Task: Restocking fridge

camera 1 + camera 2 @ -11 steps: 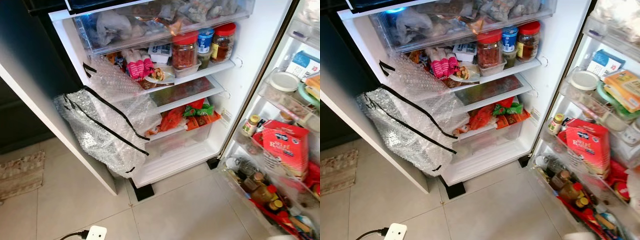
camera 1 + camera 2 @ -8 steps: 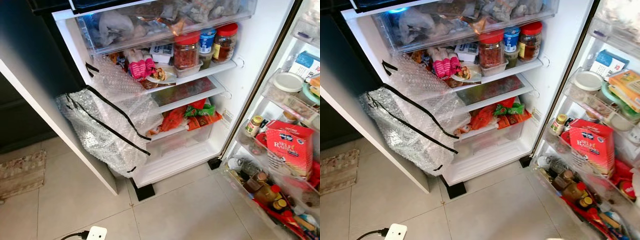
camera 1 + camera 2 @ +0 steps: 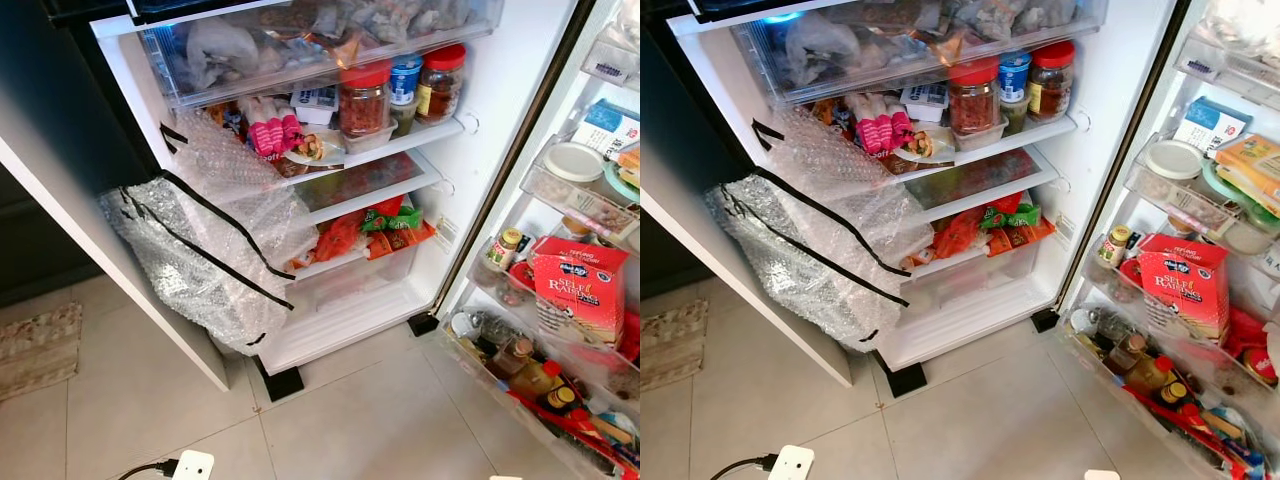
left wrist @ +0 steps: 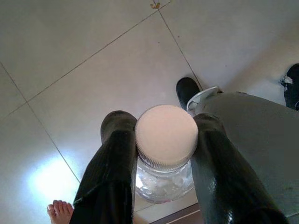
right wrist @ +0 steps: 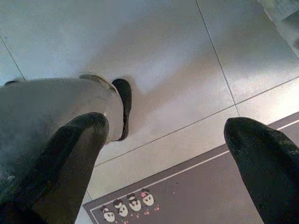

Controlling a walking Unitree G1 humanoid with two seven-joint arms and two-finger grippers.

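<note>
Both head eyes look forward and down from standing height into the open fridge [image 3: 330,190], fairly close, sharing its shelves and the door racks [image 3: 1180,260]; the right eye sits a bit to the side. Each wrist cam points straight down along its fingers at the tiled floor [image 4: 70,56], the right one catching a mat [image 5: 187,196].

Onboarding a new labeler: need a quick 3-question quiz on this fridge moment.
1. True or false: the left pincer is shut on a jar.
2. The jar's lid is: A) red B) pale C) blue
3. Fill in: the right pincer hangs ___ above the floor.

Key: 1 true; 2 B; 3 open.
</note>
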